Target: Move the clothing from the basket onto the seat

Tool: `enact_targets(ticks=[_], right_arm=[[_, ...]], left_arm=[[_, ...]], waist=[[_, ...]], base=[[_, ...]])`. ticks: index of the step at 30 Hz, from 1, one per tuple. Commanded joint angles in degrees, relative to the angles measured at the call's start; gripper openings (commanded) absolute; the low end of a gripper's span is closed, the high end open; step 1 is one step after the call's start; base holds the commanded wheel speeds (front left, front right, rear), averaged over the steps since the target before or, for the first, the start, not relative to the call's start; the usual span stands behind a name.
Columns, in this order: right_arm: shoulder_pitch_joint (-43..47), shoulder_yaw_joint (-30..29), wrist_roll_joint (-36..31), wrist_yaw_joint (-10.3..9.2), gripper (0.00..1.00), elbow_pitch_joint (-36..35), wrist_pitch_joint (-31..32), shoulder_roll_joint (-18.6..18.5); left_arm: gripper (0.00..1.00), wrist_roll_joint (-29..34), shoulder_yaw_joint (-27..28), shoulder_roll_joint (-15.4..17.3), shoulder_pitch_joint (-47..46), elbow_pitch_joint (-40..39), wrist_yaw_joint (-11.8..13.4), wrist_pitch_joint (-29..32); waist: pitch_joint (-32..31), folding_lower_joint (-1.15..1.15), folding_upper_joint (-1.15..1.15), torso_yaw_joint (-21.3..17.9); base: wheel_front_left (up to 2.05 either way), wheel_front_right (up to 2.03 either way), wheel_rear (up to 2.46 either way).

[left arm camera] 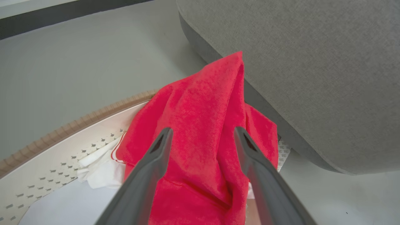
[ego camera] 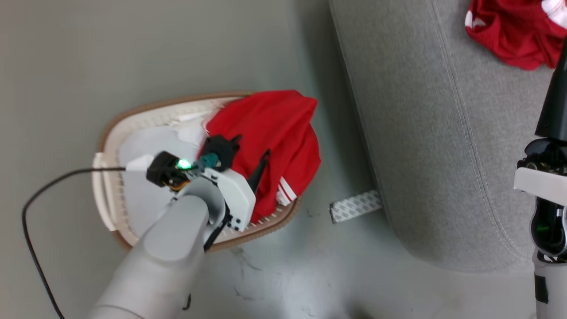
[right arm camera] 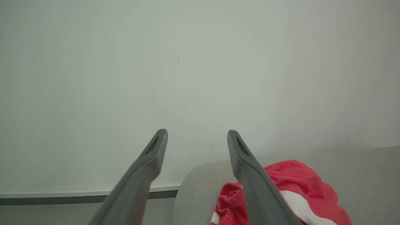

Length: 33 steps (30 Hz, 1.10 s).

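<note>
The cream basket (ego camera: 133,110) with a brown rim stands on the floor left of the big grey seat (ego camera: 421,133). A red garment (ego camera: 274,128) with white stripes is heaped in its right end, spilling over the rim toward the seat. My left gripper (left arm camera: 201,131) hangs open just above this garment (left arm camera: 200,103), one finger on each side of a raised fold; I cannot tell if they touch it. A second red garment (ego camera: 514,35) lies on the seat's far right. My right gripper (right arm camera: 197,132) is open and empty, raised above that garment (right arm camera: 300,187).
A flat white cloth (ego camera: 146,146) lines the basket's left part. A black cable (ego camera: 35,199) trails over the floor at the left. A patterned strip (ego camera: 354,206) lies on the floor against the seat's edge. A pale wall (right arm camera: 187,62) rises behind the seat.
</note>
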Motion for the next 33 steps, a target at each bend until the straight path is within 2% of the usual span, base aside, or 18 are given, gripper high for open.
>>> enact_targets(ticks=[1, 15, 27, 31, 32, 33], right_arm=[[-1.19, -0.17, 0.74, -0.13, 1.0, -0.66, 0.04, 0.32], [-1.5, 1.65, 7.25, -0.13, 1.0, -1.28, 0.04, 0.37], [-0.82, 3.6, 8.45, -0.14, 1.0, 0.73, 0.04, 0.37], [-0.58, 4.33, 8.53, -0.14, 1.0, 0.78, 0.04, 0.37], [-0.6, 4.45, 8.6, -0.14, 1.0, 0.87, 0.04, 0.36], [-0.61, 4.53, 8.67, -0.14, 1.0, 0.99, 0.04, 0.36]], left_arm=[[1.0, -0.75, -0.99, 1.02, -1.76, 1.3, -0.11, 0.4], [1.0, -7.91, -8.97, 4.5, -9.82, 11.4, -0.13, 6.02], [1.0, -12.14, -18.17, 6.98, -12.82, 12.01, -0.05, 8.19], [1.0, -14.46, -19.77, 7.55, -14.11, 11.68, -0.05, 6.88], [0.62, -14.87, -20.26, 7.64, -14.28, 11.54, -0.06, 6.51], [0.14, -15.31, -20.98, 7.7, -14.42, 11.2, -0.06, 6.06]], waist=[[3.31, -0.02, 0.0, -2.59], [9.98, -0.02, 0.0, -7.68], [12.32, -0.02, 0.0, -9.02], [12.98, -0.02, 0.0, -8.74], [13.02, -0.02, 0.0, -8.74], [13.01, -0.02, 0.0, -8.76]], base=[[0.0, 0.0, 0.0], [0.0, 0.0, 0.0], [0.0, 0.0, 0.0], [0.0, 0.0, 0.0], [0.0, 0.0, 0.0], [0.0, 0.0, 0.0]])
